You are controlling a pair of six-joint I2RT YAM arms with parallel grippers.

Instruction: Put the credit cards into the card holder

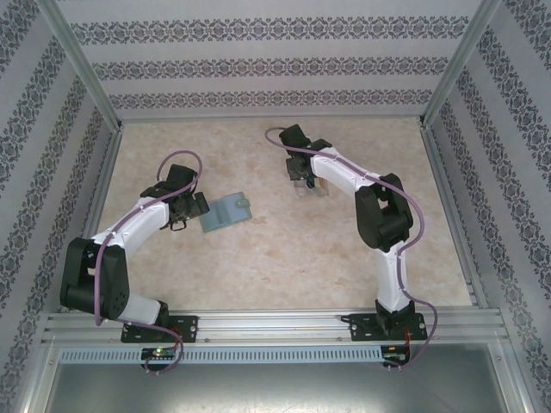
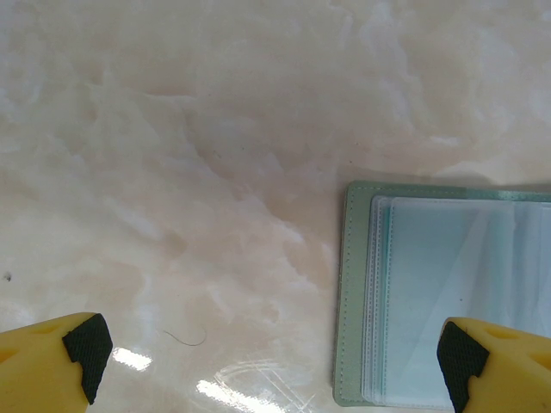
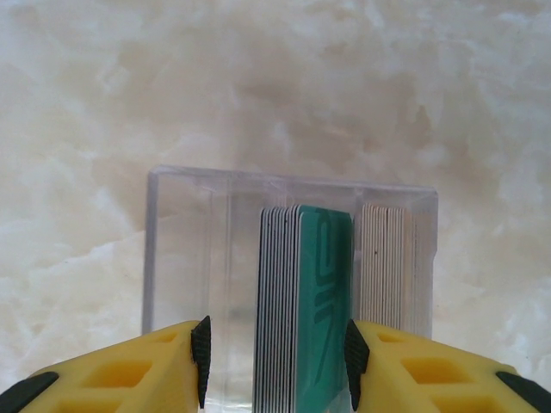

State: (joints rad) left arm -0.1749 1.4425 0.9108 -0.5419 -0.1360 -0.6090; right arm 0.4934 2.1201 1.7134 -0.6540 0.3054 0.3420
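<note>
The grey-green card holder [image 1: 225,212] lies open on the table, its clear inner sleeves [image 2: 448,292] facing up. My left gripper [image 2: 271,353] is open just left of it [image 1: 196,211], with one fingertip over the sleeves and nothing held. The credit cards stand on edge in a clear plastic box [image 3: 181,249], a teal card [image 3: 325,292] on the outside of the stack. My right gripper [image 3: 277,357] is open above the box [image 1: 301,182]. Its jaws straddle this stack, the right pad [image 3: 353,354] at the teal card and the left pad well clear.
A second stack of pale cards [image 3: 383,267] fills the box's right side. The marbled tabletop [image 1: 284,258] is fenced by metal rails [image 1: 102,185] and patterned walls. Each arm's cable loops above its wrist.
</note>
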